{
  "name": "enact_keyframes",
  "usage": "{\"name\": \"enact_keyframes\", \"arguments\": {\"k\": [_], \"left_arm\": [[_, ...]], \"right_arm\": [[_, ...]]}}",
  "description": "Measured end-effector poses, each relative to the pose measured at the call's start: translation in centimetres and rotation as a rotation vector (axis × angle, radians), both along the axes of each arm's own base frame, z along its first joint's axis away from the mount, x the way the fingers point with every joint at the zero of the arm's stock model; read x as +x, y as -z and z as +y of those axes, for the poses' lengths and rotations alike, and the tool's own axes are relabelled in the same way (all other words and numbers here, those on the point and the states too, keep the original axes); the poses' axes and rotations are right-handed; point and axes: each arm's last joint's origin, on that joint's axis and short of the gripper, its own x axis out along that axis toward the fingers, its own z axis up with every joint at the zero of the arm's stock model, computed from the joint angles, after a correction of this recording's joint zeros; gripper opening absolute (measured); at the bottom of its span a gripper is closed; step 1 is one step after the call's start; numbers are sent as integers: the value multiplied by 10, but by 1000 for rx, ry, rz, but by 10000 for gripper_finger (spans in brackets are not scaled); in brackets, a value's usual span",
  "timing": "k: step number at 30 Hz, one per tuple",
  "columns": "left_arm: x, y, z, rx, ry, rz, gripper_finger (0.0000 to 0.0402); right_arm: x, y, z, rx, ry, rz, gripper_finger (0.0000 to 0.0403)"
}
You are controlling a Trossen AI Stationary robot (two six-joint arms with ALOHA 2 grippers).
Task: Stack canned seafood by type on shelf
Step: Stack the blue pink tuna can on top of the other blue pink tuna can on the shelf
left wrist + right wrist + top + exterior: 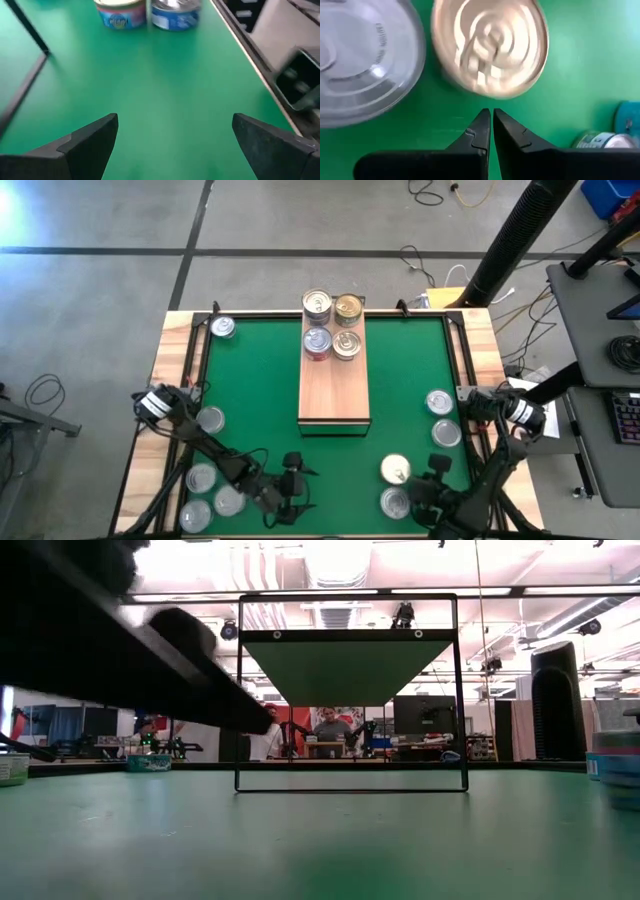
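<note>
The shelf (334,385) is a light-wood board lying lengthwise at the mat's middle, with several tins (332,324) packed at its far end. Other tins stand loose on the green mat, left (210,419) and right (439,401). My left gripper (293,490) hovers open near the front edge, its fingers wide apart over bare mat (170,140), two blue-labelled tins (147,12) ahead of it. My right gripper (491,114) is shut and points down beside a gold-topped tin (490,47) and a silver-topped tin (365,60), with a strip of green between tips and tin.
Tins cluster at the near left corner (205,498) and one stands at the far left (222,328). A pale wooden frame (175,370) borders the mat. In the low view the shelf's dark frame (350,785) stands mid-table, and people sit in the room behind.
</note>
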Motion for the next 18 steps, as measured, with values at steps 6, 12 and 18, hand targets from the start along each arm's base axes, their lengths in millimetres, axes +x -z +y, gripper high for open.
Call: {"name": "enact_keyframes", "arguments": {"k": [6,12,18], "left_arm": [[20,1,17,-18,-26,-63,378],[32,5,27,-73,12,-86,378],[42,6,24,-88,21,-102,378]], "right_arm": [[-11,3,2,-7,1,-5,19],[-21,10,-3,17,129,-43,104],[-26,11,-18,49,165,-72,242]]}}
